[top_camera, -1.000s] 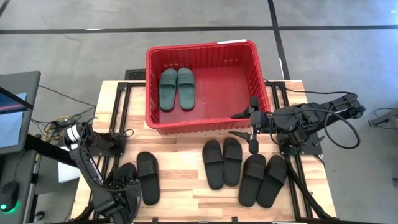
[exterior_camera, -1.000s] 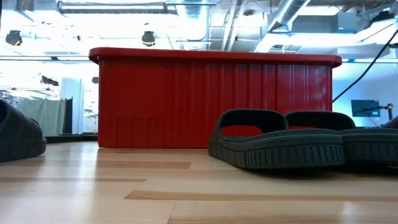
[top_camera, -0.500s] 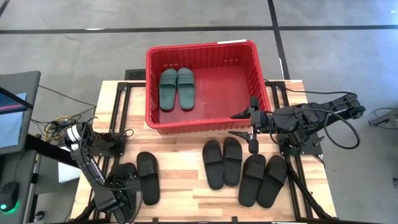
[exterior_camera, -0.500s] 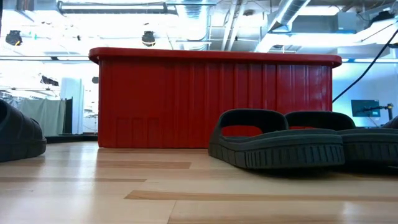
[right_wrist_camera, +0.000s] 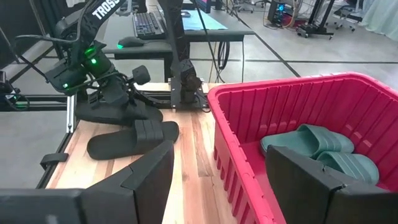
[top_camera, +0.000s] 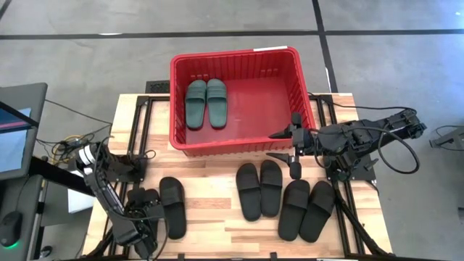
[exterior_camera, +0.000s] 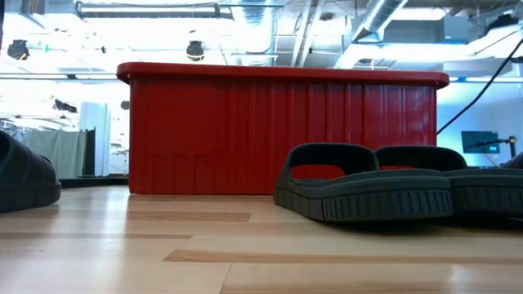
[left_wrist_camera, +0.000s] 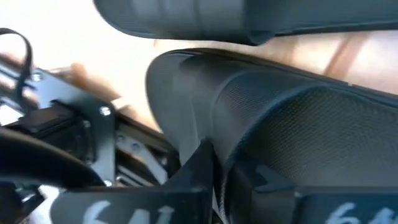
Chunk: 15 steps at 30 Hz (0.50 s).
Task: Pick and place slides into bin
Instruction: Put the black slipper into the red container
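High view is laying out the whole scene: the worktop (top_camera: 217,221) is carrying the red bin (top_camera: 233,61) at its far edge, middle, so both arms can reach over the rim. The green pair of slides (top_camera: 206,103) is already lying flat inside the bin, toward its left wall, toes pointing to the far edge. Four black slides, two pairs (top_camera: 286,199), are resting side by side along the near edge, right of centre, the left pair close to the bin. A further black slide (top_camera: 172,206) is lying near the near-left corner, and its partner (top_camera: 145,201) just beside it is mostly covered by the left gripper (top_camera: 143,217), which is sitting over it with its fingers pinched together on it, judging from the left wrist view; that reads as a grasp before lifting toward the bin.

The right gripper (top_camera: 291,151) is hovering just off the bin's near-right corner with its fingers spread wide and nothing between them, probably waiting its turn.

Left wrist view is showing what the overhead camera is hiding: the textured strap (left_wrist_camera: 298,118) of the grasped slide right against the fingers. Right wrist view is looking across the bin's rim at the green pair and, farther off, at the left arm over its slide. Low view is showing only the bin's ribbed wall and the soles of black slides.
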Motion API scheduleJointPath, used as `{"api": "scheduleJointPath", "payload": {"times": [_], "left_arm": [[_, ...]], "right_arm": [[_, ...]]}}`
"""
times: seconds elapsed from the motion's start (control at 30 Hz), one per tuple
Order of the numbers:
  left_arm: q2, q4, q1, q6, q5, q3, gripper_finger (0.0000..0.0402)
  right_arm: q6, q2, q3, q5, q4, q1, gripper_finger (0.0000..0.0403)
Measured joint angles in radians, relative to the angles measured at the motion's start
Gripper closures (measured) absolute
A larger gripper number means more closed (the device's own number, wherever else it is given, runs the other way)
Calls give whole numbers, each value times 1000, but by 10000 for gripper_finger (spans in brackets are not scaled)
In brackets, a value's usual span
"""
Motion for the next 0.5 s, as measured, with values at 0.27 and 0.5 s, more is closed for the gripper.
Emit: {"api": "scheduleJointPath", "payload": {"times": [0.27,0.5], "left_arm": [[1,-163,18,-14,-42,98,399],[1,-165,18,-21,-57,180,401]], "right_arm": [[6,0,0,0,0,2,163],[6,0,0,0,0,2,163]]}}
